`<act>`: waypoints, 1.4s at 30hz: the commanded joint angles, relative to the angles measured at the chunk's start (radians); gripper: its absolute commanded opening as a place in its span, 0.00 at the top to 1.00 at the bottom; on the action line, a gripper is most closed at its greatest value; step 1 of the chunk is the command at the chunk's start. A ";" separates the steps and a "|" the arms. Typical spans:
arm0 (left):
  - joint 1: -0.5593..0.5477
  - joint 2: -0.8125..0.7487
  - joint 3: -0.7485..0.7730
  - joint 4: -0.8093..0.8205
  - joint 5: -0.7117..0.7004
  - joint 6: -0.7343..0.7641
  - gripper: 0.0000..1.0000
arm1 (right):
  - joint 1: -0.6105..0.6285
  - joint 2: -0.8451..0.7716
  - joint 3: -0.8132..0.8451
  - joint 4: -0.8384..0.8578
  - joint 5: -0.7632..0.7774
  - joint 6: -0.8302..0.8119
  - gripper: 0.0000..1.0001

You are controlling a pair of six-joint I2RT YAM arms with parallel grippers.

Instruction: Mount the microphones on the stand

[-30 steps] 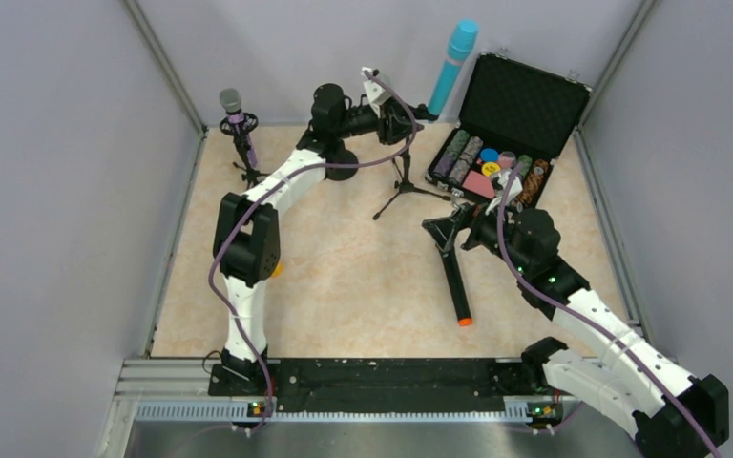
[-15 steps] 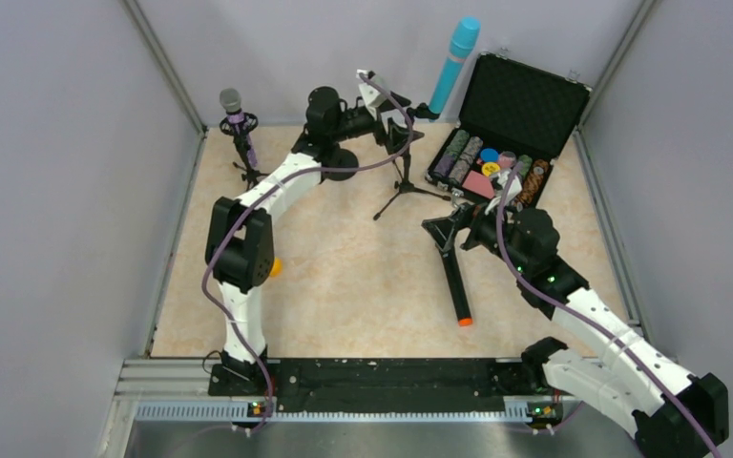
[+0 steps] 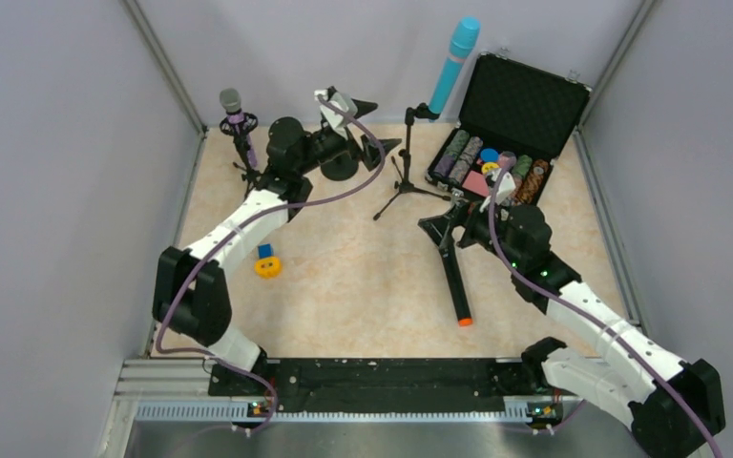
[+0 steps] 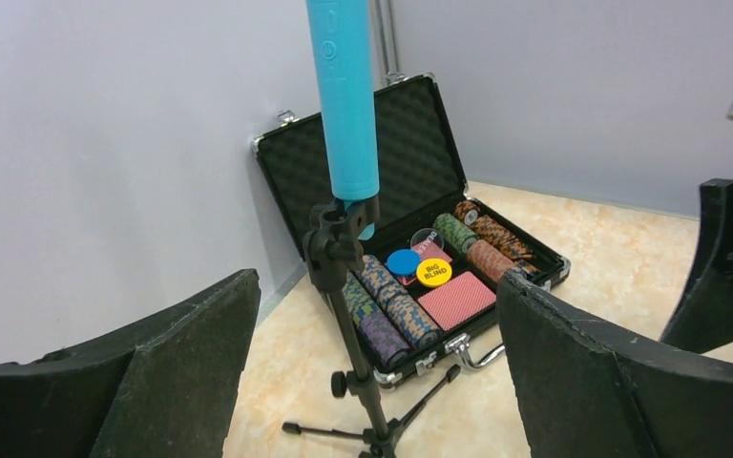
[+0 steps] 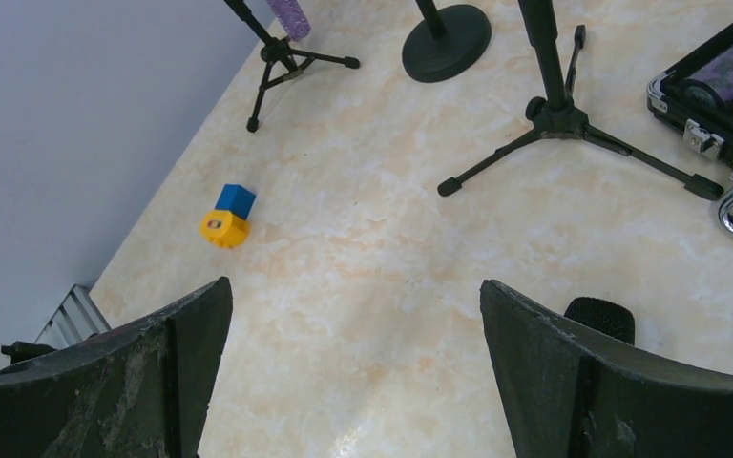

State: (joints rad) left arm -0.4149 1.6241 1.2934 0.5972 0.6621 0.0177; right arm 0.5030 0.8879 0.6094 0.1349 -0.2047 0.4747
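The light blue microphone (image 3: 452, 60) (image 4: 344, 95) stands upright in the clip of a black tripod stand (image 3: 404, 157) (image 4: 351, 315). My left gripper (image 3: 374, 124) (image 4: 377, 286) is open and empty, a short way left of that stand. The purple microphone (image 3: 233, 107) sits in a second tripod stand (image 3: 246, 160) at the back left. The black microphone (image 3: 455, 275) with an orange end lies flat on the table. My right gripper (image 3: 442, 224) (image 5: 353, 286) hangs open over its head (image 5: 599, 317), holding nothing.
An open black case (image 3: 520, 105) (image 4: 420, 181) of poker chips sits at the back right. A round-based stand (image 3: 341, 164) (image 5: 446, 38) stands behind the left arm. A yellow and blue toy block (image 3: 267, 263) (image 5: 227, 218) lies left of centre.
My left gripper has opened and drawn back to the left, away from the blue microphone's stand. The left arm swung left, uncovering the toy block. The right arm has barely moved.
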 commanded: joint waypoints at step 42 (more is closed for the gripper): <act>0.082 0.418 0.676 -0.753 -0.896 -0.141 0.06 | -0.021 0.117 0.003 0.076 -0.081 0.041 0.02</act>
State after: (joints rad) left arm -0.3355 1.9965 1.9106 -0.1825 -0.1749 -0.1139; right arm 0.5003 1.0103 0.6094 0.1791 -0.2684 0.5072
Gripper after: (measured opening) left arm 0.944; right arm 0.983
